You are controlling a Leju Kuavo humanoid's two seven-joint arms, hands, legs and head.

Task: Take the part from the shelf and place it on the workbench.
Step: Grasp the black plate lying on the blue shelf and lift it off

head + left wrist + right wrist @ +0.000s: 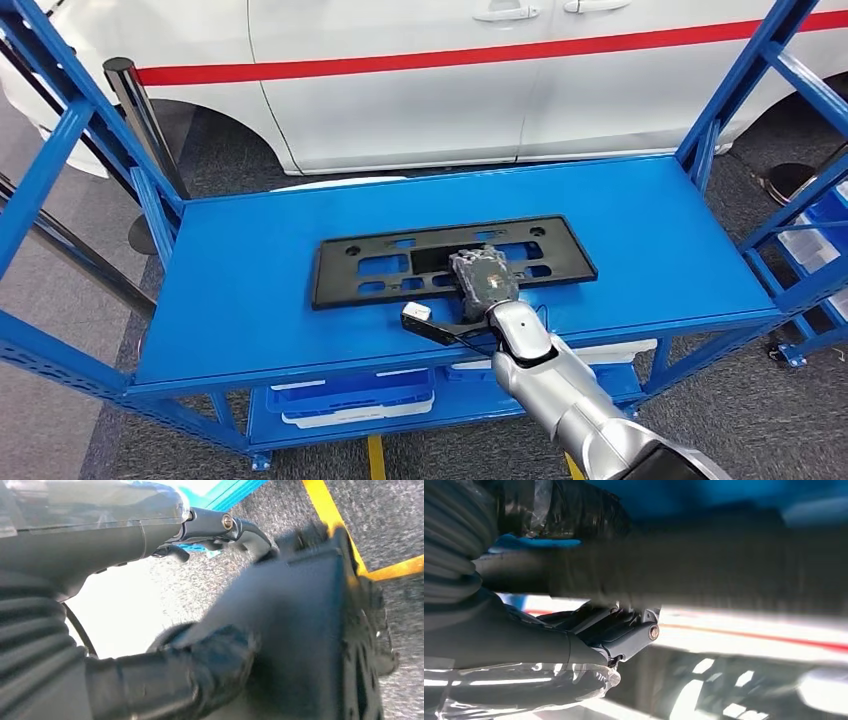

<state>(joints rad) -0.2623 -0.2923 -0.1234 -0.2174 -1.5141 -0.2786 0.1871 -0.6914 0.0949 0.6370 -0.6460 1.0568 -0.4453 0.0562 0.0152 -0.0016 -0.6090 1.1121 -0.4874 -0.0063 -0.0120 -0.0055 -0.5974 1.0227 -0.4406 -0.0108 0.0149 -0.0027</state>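
Note:
The part is a long flat black plate frame with cut-outs, lying flat in the middle of the blue shelf top. My right hand reaches in from the front and lies over the middle of the part's near edge. In the right wrist view the part is a blurred dark bar, and my right hand closes around its edge, fingers on one side and thumb on the other. My left hand hangs over grey carpet, fingers and thumb closed around another dark part.
Blue uprights rise at the shelf's corners. A white car with a red stripe stands close behind. White bins sit on the lower level. Another blue rack is at the right. Yellow floor tape crosses the carpet.

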